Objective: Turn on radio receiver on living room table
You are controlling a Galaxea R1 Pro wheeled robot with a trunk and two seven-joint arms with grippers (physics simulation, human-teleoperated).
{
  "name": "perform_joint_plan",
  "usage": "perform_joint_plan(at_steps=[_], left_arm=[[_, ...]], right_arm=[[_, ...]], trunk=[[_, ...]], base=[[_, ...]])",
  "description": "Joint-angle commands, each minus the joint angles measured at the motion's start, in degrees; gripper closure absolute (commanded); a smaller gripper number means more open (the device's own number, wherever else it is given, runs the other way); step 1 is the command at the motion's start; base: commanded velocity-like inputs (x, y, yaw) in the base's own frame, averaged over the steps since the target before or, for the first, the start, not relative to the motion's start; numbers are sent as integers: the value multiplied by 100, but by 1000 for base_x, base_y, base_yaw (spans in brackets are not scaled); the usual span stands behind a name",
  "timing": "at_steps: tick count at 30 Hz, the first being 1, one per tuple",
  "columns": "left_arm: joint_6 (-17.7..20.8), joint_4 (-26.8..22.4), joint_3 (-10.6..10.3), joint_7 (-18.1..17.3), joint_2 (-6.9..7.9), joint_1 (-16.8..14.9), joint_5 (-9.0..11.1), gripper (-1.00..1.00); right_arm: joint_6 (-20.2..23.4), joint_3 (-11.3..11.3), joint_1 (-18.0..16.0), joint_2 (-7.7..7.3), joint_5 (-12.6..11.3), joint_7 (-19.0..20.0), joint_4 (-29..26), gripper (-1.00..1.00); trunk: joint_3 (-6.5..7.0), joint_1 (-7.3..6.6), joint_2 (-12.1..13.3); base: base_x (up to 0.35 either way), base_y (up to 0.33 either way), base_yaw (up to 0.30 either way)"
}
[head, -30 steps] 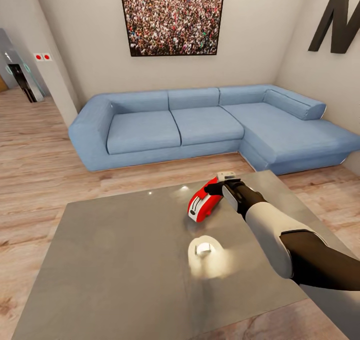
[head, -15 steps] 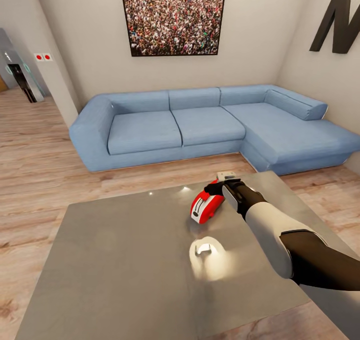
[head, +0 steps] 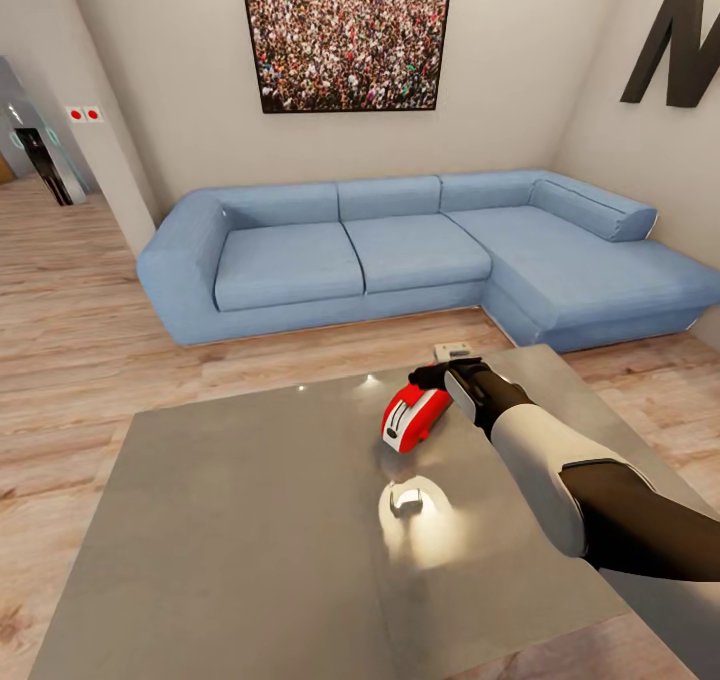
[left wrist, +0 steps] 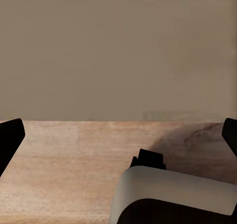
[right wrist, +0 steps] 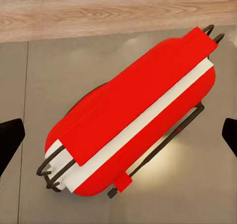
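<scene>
The red radio receiver (head: 411, 416) lies tilted on the glossy grey table (head: 250, 520), toward its far right part. In the right wrist view the radio receiver (right wrist: 133, 120) shows its red body, white-silver band and dark wire frame, lying diagonally. My right gripper (head: 432, 372) hovers right at the radio's far upper end, open; its fingertips (right wrist: 11, 137) stand wide on either side of the radio. My left gripper (left wrist: 118, 140) is open over wood floor with nothing between its fingers.
A blue L-shaped sofa (head: 400, 250) stands beyond the table, under a framed crowd photo (head: 345, 32). A big black letter (head: 675, 45) hangs on the right wall. Light wood floor (head: 70, 360) surrounds the table. A lamp's bright reflection (head: 410, 505) shines on the tabletop.
The radio has tipped a little lower and to the right, away from the gripper's tips. The right arm has barely moved. The view has shifted very slightly.
</scene>
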Motion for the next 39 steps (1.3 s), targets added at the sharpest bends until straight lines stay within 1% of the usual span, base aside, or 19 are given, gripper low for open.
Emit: perform_joint_plan(at_steps=[1,8,29,39], left_arm=[[0,-2,0,0,-1,0,0,-100],[0,-4,0,0,-1,0,0,-100],[0,-3,0,0,-3,0,0,-100],[0,-1,0,0,-3,0,0,-100]], right_arm=[[-24,0,0,0,0,-2,-1,-100],[-184,-8,0,0,6,-21,5,-100],[-196,-9,0,0,-17,0,5,-100],[-187,-9,0,5,-21,0,8,-100]], trunk=[[0,0,0],[0,0,0],[-2,0,0],[-78,0,0]], base=[[5,0,0],[1,0,0],[0,0,0],[0,0,0]])
